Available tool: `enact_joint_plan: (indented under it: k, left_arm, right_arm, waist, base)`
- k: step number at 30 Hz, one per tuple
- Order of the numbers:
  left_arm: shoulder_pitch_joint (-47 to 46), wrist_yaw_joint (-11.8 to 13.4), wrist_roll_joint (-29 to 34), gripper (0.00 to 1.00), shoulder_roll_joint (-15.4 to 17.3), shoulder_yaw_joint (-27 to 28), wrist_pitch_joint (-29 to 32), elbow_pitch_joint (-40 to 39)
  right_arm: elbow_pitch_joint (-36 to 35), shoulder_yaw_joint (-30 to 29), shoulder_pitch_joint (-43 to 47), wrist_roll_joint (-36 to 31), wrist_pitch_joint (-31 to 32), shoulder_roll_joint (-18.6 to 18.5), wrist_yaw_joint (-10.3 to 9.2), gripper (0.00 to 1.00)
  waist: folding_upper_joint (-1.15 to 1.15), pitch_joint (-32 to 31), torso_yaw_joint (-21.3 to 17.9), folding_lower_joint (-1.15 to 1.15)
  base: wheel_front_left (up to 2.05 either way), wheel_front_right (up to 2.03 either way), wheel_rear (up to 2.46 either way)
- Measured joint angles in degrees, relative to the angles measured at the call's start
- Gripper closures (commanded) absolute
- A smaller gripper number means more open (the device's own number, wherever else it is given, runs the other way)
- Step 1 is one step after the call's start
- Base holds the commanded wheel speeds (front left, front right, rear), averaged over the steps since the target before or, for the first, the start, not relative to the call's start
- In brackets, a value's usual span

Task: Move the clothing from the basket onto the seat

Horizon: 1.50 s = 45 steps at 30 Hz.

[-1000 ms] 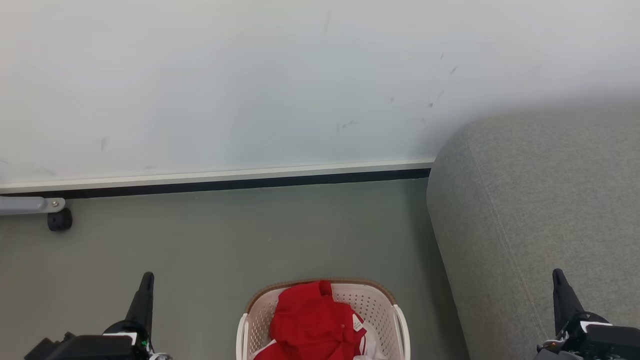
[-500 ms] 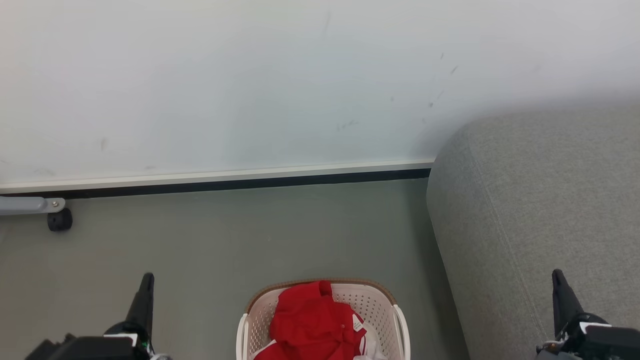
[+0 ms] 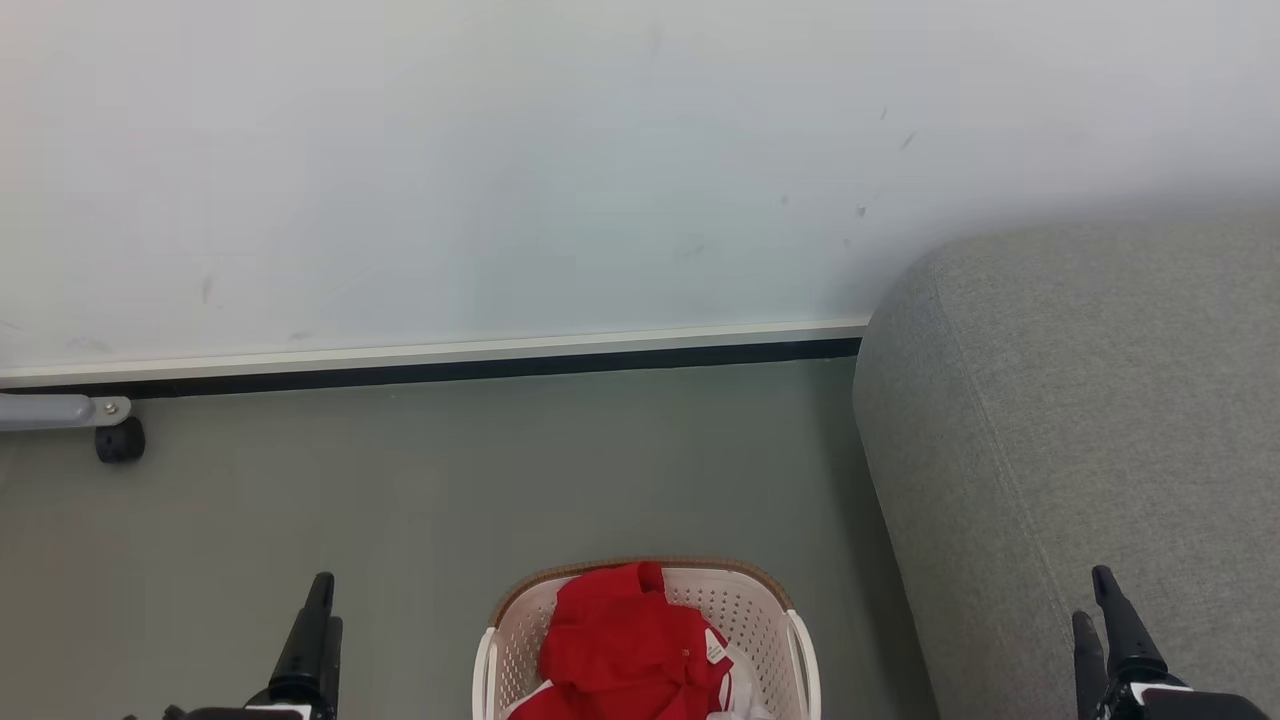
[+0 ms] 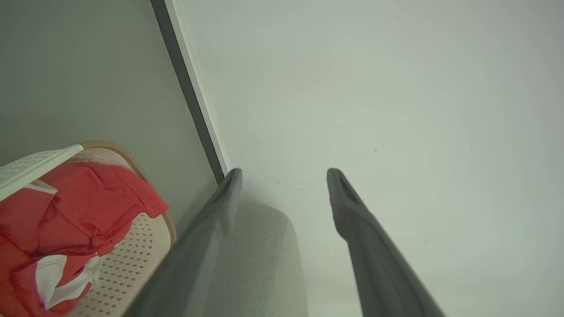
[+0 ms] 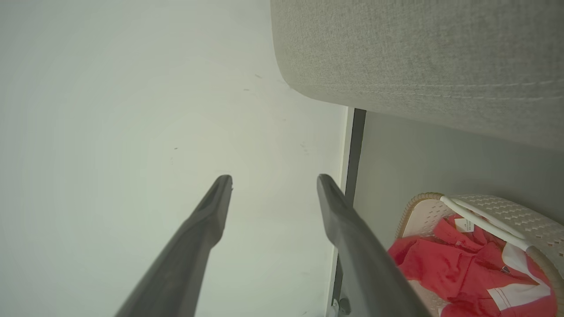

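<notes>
1. Both sets of jaws are spread apart with nothing in them: left gripper [image 4: 285,172] and right gripper [image 5: 274,177] are just pointing toward the wall [image 3: 500,150]
2. Red clothes [image 3: 625,640] are bunched up in the basket [image 3: 745,585], which sits on the floor [image 3: 450,480] between the two arms
3. From the left gripper the pile is down and to its right, and from the right gripper it's to its left. Left one looks a bit nearer imo
4. It's a crumpled heap, so no real long axis to line up with
5. Sofa [image 3: 1080,400] is near the basket on the right, on the right gripper's side, so I'd guess the drop goes that way
</notes>
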Motion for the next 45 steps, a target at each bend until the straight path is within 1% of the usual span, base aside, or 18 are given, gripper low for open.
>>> enact_joint_plan:
  k: [6,13,14,16,17,20,35,40,43,45]
  left_arm:
    - [-0.08,0.66,3.01,0.0,0.01,-0.84,-1.2,-0.84]
    - [-0.34,2.04,7.89,0.0,0.03,-2.11,-2.71,-2.0]
    - [-0.35,2.47,8.99,0.0,0.03,-2.41,-2.98,-2.24]
    - [-0.44,2.79,10.72,0.0,0.04,-2.94,-3.24,-2.59]
    - [-0.54,3.02,11.73,0.0,0.03,-3.19,-3.65,-2.72]
    - [-0.74,3.53,14.99,0.0,0.07,-3.96,-4.23,-3.22]
    - [-1.22,6.02,31.01,0.0,1.36,-7.77,-7.25,-4.93]
    - [-1.22,6.59,35.68,0.0,1.68,-8.8,-8.39,-5.3]
    - [-1.22,7.08,38.87,0.0,1.93,-9.32,-9.05,-5.43]
    - [-1.22,7.55,40.43,0.0,2.14,-9.61,-9.32,-5.54]
  right_arm:
    - [-0.62,0.4,0.01,-2.31,-1.09,-0.01,-0.53,0.0]
    - [-1.97,1.85,0.02,-7.84,-2.6,-0.04,-2.04,0.0]
    - [-2.18,2.16,0.02,-8.75,-2.89,-0.04,-2.47,0.0]
    - [-2.57,2.69,0.02,-10.51,-3.13,-0.05,-2.6,0.0]
    - [-2.79,3.01,0.02,-11.55,-3.55,-0.07,-3.02,0.0]
    - [-3.37,3.91,0.03,-14.69,-4.11,-0.08,-3.49,0.0]
    - [-5.65,8.12,0.05,-29.19,-7.17,-1.41,-5.56,0.0]
    - [-6.1,9.61,0.05,-33.9,-8.16,-1.99,-6.49,0.0]
    - [-6.21,10.39,0.07,-36.5,-8.9,-2.16,-6.58,0.0]
    - [-6.27,10.96,0.07,-38.11,-9.2,-2.29,-7.03,0.0]
  waist:
    - [0.0,-0.07,0.0,0.0]
    - [0.0,-0.15,-0.02,0.0]
    - [0.0,-0.16,-0.02,0.0]
    - [0.0,-0.18,-0.02,0.0]
    - [0.0,-0.19,-0.02,0.0]
    - [0.0,-0.2,-0.02,0.0]
    - [0.0,-0.25,-0.09,0.0]
    - [0.0,-0.25,-0.11,0.0]
    - [0.0,-0.26,-0.11,0.0]
    - [0.0,-0.27,-0.11,0.0]
  base:
    - [0.0,0.0,0.0]
    - [0.0,0.0,0.0]
    - [0.0,0.0,0.0]
    - [0.0,0.0,0.0]
    - [0.0,0.0,0.0]
    - [0.0,0.0,0.0]
    - [0.0,0.0,0.0]
    - [0.0,0.0,0.0]
    - [0.0,0.0,0.0]
    - [0.0,0.0,0.0]
